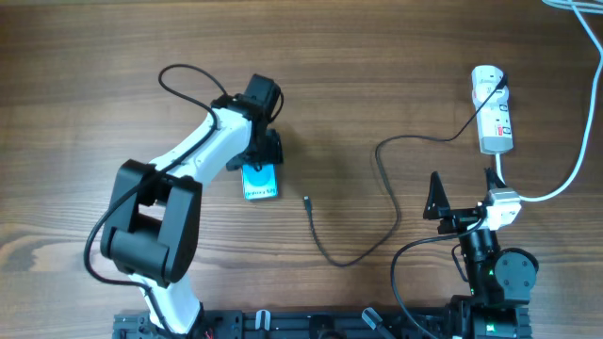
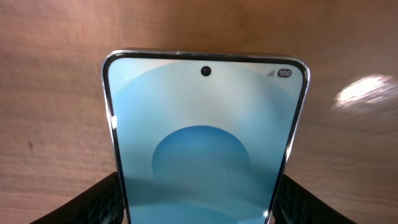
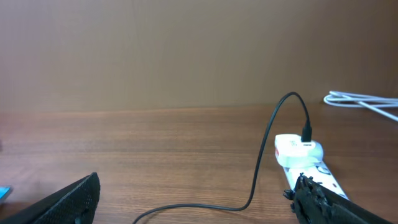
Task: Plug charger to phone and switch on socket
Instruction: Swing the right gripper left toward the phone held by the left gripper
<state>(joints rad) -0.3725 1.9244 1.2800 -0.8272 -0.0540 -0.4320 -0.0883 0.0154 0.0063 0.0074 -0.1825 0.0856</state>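
The phone [image 1: 261, 184] lies left of the table's middle, with a light blue screen and a teal oval. My left gripper [image 1: 263, 166] is at its far end. In the left wrist view the phone [image 2: 202, 124] fills the middle of the frame and the left gripper [image 2: 199, 214] has both fingers against the phone's long edges. The charger cable [image 1: 391, 212] runs in loops from the socket [image 1: 494, 113] at the far right to its plug tip [image 1: 307, 200], which lies loose right of the phone. My right gripper [image 1: 462, 193] is open and empty, near the socket [image 3: 308, 158].
A thick white cord [image 1: 575, 169] curves from the table's far right corner toward the right arm. It also shows in the right wrist view [image 3: 360, 101]. Bare wood lies between the phone and the cable loops.
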